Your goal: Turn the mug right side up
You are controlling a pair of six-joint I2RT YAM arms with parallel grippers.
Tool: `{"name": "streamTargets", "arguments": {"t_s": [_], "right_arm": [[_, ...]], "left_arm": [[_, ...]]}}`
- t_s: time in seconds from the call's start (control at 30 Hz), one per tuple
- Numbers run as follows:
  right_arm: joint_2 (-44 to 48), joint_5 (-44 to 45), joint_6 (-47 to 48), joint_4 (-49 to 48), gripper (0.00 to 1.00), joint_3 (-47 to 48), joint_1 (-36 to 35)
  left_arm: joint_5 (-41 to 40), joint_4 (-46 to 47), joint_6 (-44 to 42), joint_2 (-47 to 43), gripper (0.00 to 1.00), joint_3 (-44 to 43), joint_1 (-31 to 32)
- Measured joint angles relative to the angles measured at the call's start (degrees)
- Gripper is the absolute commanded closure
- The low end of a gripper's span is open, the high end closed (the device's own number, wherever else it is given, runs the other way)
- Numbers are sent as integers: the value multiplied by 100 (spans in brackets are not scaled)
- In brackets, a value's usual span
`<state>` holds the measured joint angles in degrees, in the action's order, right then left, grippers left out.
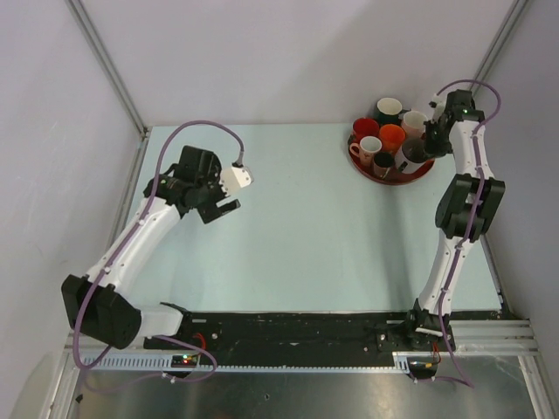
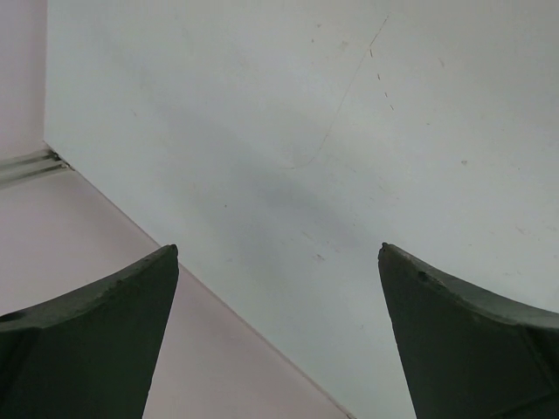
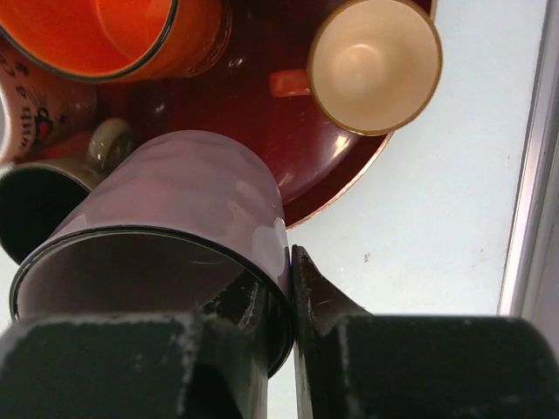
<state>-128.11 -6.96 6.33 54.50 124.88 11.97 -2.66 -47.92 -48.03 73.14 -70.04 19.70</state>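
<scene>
You have a pale table (image 1: pixel 288 236) with a black mounting rail (image 1: pixel 297 330) along its near edge, and a round dark-red tray (image 3: pixel 341 166) lying well beyond that rail, far right.

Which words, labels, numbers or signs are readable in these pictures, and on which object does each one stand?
Dark lettering on the pale mug at the left edge of the right wrist view: cut off and blurred, not readable.
Purple mug, orange mug, red tray: no text visible.
Top view: the mugs are too small to show any text.
</scene>
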Motion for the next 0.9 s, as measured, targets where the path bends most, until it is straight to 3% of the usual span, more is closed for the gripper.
{"name": "streamTargets", "arguments": {"t_s": [0.37,0.77,0.83,0.9], "right_arm": [[-702,-11,1703,35,100,538,-151],[-1049,350,2159,-339,100,581,-330],[-1064,363,2181,-339,95,597,-341],[-1069,396,2184,-343,83,599,-354]], "left_arm": [[35,28,13,560,0,-422,-61],[33,46,57,811,0,-649,-103],[33,46,57,846,0,-702,-109],[31,50,57,861,0,-758,-116]]}}
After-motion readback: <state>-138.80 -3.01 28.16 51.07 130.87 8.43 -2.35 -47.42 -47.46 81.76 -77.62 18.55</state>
